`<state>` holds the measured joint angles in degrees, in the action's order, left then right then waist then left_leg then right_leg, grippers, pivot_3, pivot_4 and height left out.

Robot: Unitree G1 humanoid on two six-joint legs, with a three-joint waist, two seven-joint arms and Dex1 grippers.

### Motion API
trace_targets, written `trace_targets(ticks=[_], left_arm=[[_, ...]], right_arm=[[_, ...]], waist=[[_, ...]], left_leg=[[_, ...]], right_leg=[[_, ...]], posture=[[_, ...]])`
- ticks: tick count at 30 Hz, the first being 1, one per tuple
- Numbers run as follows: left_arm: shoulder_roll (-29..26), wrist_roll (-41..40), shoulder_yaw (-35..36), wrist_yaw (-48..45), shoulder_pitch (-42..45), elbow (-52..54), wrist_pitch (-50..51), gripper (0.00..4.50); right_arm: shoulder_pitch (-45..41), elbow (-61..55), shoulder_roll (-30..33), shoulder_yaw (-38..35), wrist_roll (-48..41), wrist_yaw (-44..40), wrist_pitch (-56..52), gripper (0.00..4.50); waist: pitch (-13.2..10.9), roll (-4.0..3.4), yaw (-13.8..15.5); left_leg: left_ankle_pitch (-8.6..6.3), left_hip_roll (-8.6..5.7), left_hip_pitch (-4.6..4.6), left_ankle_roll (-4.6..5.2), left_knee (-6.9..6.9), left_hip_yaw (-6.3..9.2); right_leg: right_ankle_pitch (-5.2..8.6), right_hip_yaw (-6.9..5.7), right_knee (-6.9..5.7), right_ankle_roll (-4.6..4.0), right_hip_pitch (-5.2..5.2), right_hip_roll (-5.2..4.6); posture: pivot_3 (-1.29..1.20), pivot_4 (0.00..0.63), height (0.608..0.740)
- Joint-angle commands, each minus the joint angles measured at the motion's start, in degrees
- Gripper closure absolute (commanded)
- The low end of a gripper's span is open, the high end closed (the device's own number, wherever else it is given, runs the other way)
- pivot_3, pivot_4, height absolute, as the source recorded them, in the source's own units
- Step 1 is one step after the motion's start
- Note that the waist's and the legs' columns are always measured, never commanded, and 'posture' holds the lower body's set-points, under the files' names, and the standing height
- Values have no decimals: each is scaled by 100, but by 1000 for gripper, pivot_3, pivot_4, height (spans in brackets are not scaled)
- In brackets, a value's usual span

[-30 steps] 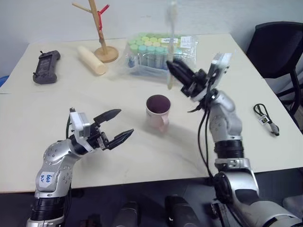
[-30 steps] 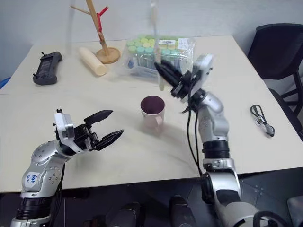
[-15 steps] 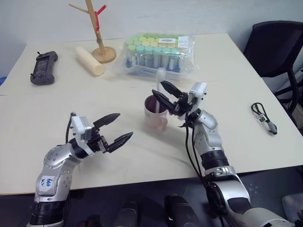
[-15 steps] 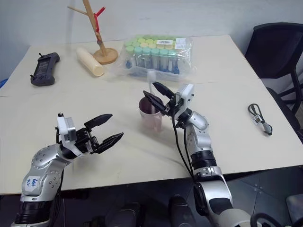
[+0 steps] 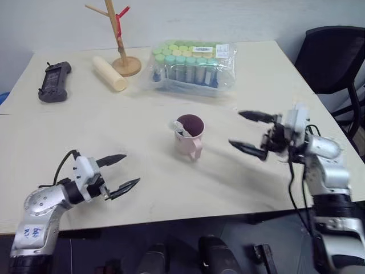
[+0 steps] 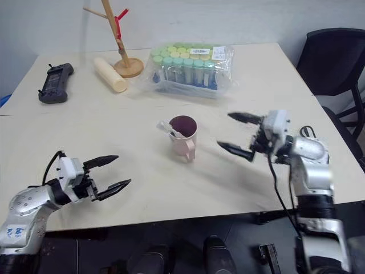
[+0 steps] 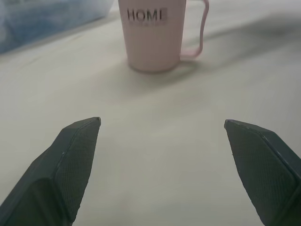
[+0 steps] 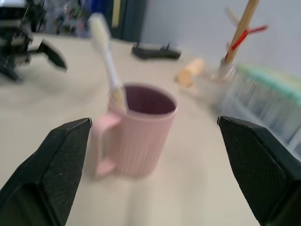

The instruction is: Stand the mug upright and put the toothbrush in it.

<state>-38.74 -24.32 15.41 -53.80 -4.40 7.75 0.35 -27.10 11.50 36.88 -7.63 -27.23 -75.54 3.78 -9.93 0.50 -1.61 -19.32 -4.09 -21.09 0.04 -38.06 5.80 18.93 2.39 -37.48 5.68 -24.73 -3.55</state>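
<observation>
The pale pink mug (image 5: 189, 138) stands upright near the middle of the table, its handle toward me and its "HOME" lettering (image 7: 146, 15) facing my left gripper. The cream-white toothbrush (image 8: 107, 59) stands in it, leaning on the rim with its bristle head up and tilted toward my left side (image 5: 179, 128). My right gripper (image 5: 235, 128) hangs open to the right of the mug, well apart from it and holding nothing. Low at the left near the table's front edge, my left gripper (image 5: 131, 169) is open and empty, pointing at the mug.
At the back of the table lie a clear bag of capped tubes (image 5: 193, 66), a wooden stand (image 5: 121, 41), a cream cylinder (image 5: 110, 73) and a black controller (image 5: 55, 80). A black chair (image 5: 335, 57) stands at the right. A black cable (image 6: 308, 132) lies behind my right arm.
My right gripper came down over the mug, let the toothbrush go into it, opened and drew back to the right. The left arm moved left and lower.
</observation>
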Motion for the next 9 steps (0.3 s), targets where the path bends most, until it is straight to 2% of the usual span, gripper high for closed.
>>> trace_targets(ticks=[1,5,9], left_arm=[[-169,217,364,-30,-388,-33,-381,0],[-28,352,429,231,-627,43,-520,0],[87,384,412,381,-841,292,-576,0]], right_arm=[[529,-17,328,-107,79,-506,451,23],[1081,404,421,-126,317,-680,1072,23],[1300,747,322,-296,382,-350,1302,23]], waist=[[0,0,5],[0,0,30],[0,1,37]], left_leg=[[-1,1,1,1,0,0],[-3,-1,7,5,-7,0],[-4,-3,11,7,-8,-2]], right_leg=[[0,0,2,0,3,0],[-1,0,5,-2,17,-2],[-2,3,5,-2,21,-3]], posture=[[0,150,740],[0,150,740],[0,150,740]])
